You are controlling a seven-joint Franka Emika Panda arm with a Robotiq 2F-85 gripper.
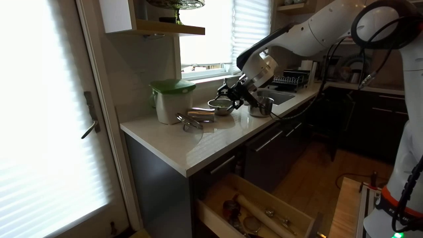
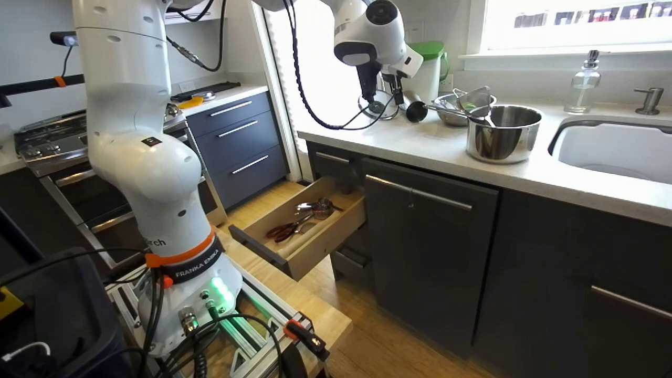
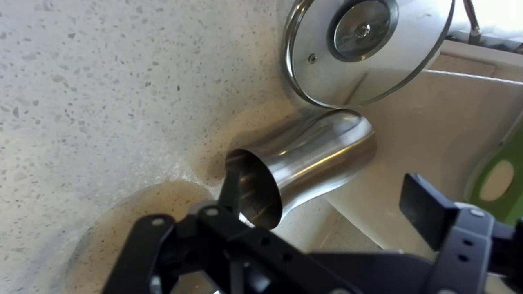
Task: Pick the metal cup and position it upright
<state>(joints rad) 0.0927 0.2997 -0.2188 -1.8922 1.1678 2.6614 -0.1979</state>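
The wide-spread, empty gripper [image 3: 322, 192] should hug the likely light, slippery metal cup's [image 3: 312, 164] middle, inside the counter's [image 1: 219, 137] front edge.

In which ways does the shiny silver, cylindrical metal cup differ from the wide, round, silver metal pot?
The metal cup lies on its side; the metal pot stands upright. The cup is slimmer than the pot. Both are shiny silver metal and rest on the countertop.

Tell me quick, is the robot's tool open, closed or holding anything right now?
Tool: open, holding nothing; the metal cup lies on its side on the counter, not gripped.
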